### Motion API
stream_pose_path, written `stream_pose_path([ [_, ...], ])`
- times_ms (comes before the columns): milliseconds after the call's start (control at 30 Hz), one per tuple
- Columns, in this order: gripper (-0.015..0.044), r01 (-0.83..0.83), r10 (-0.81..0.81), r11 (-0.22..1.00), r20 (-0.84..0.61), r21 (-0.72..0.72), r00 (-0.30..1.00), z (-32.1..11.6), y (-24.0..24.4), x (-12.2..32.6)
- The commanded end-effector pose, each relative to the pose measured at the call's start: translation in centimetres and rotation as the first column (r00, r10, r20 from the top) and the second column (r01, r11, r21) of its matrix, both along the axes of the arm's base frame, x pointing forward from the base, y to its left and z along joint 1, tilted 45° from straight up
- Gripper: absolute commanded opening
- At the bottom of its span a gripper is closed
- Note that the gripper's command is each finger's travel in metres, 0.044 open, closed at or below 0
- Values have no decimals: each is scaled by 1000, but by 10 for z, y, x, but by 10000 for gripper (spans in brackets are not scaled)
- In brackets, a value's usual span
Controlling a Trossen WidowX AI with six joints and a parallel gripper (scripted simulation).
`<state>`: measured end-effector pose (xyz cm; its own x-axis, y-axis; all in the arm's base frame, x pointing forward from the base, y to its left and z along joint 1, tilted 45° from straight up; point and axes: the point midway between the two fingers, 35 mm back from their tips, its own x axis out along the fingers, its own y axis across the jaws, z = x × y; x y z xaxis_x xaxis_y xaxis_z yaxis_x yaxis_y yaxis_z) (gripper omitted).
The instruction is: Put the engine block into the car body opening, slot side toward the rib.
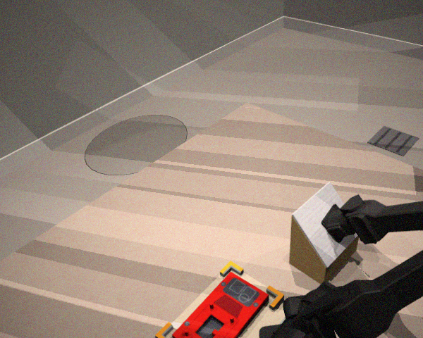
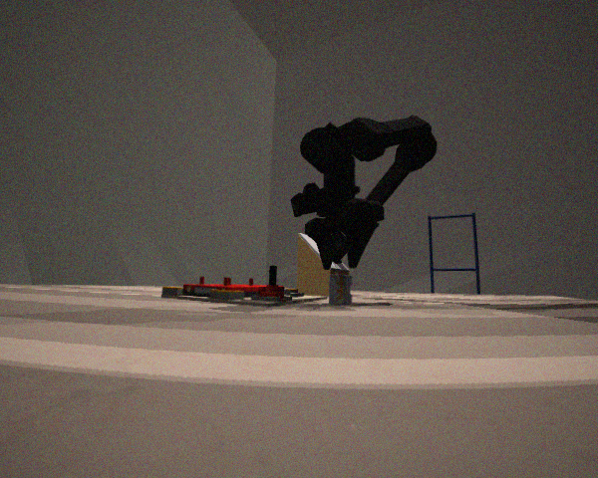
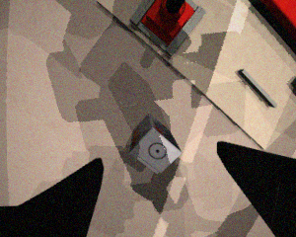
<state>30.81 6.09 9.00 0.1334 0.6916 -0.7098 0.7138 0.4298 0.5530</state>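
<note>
Claw (image 2: pixel 340 265) (image 3: pixel 160 155): mine, spread nearly full width, empty, presumably to straddle the block. Engine block (image 2: pixel 340 288) (image 3: pixel 158 151): upright on the worktop (image 1: pixel 161 225) (image 2: pixel 289 350) (image 3: pixel 35 99), outside the red car body (image 1: pixel 246 309) (image 2: pixel 227 289) (image 3: pixel 291 20); worktop edges unclear.

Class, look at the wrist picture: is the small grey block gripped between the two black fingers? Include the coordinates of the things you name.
No, the small grey block (image 3: pixel 158 151) stands on the surface with open space between it and each black finger.
</note>
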Motion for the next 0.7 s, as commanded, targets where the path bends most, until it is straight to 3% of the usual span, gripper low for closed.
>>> stream_pose_path([
  [0,440,-106,108,994,103,-25,989,2,-1,0],
  [333,440,-328,350,937,319,-123,881,4,-3,-1],
  [667,440,-500,561,825,486,-264,670,6,-5,-1],
])
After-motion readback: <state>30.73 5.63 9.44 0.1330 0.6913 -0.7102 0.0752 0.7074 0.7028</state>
